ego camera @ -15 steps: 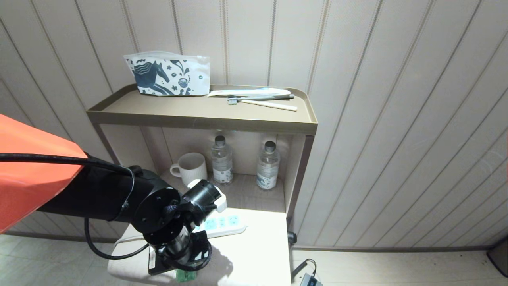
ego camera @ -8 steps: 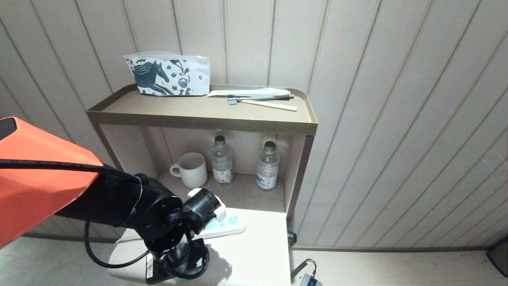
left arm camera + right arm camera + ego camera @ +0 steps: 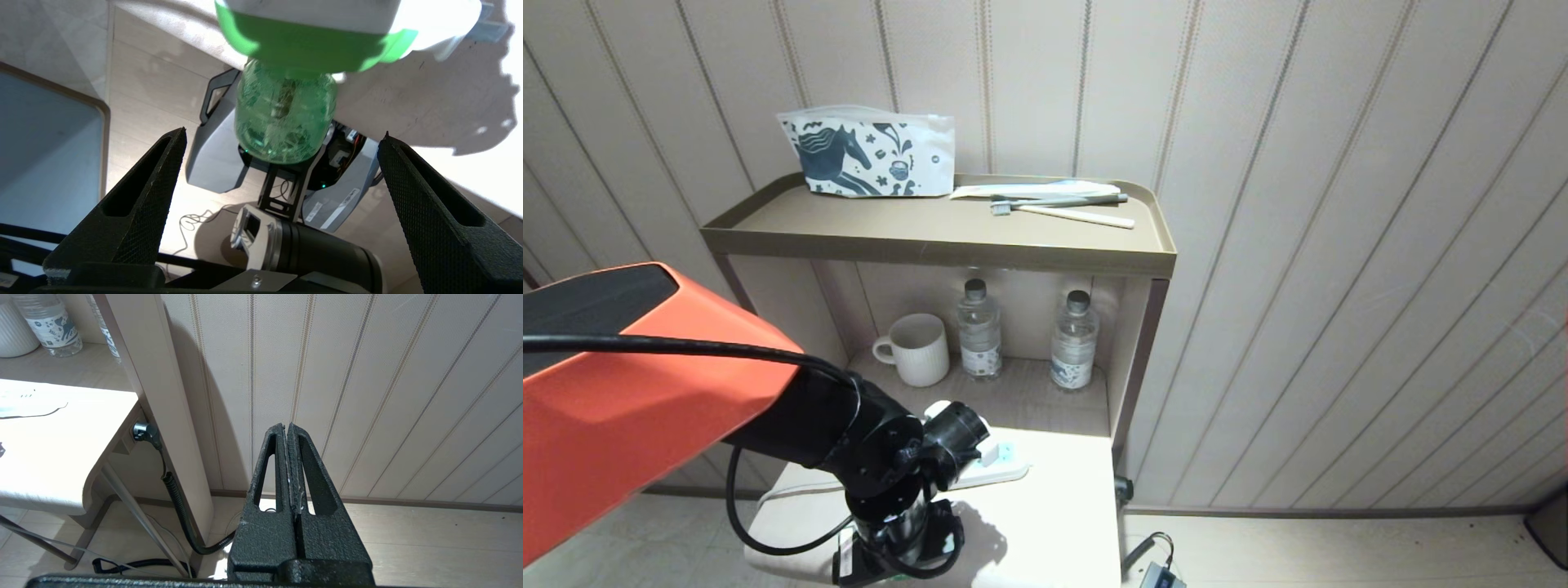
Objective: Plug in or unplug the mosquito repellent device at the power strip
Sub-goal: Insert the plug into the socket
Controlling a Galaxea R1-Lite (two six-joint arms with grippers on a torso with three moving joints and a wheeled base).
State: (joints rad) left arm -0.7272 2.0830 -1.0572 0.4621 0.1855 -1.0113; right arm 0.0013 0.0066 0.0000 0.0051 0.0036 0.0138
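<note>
In the head view the orange left arm (image 3: 645,392) fills the lower left and hides most of the power strip (image 3: 1005,461) at lower centre on the pale table (image 3: 1054,523). The left gripper (image 3: 282,139) stands wide apart, empty; the mosquito repellent device (image 3: 286,118), cut off at the top edge, sits between the fingers, untouched. Rightward, panelled wall (image 3: 1339,245). The right gripper (image 3: 288,433) is pressed together.

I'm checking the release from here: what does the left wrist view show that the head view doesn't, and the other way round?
Only the left wrist view: the mosquito repellent device with its green bottle, untouched between the left gripper's wide-open fingers. Only the head view: the power strip, the mug and two water bottles on the shelf. Both: the white table and the left arm.
</note>
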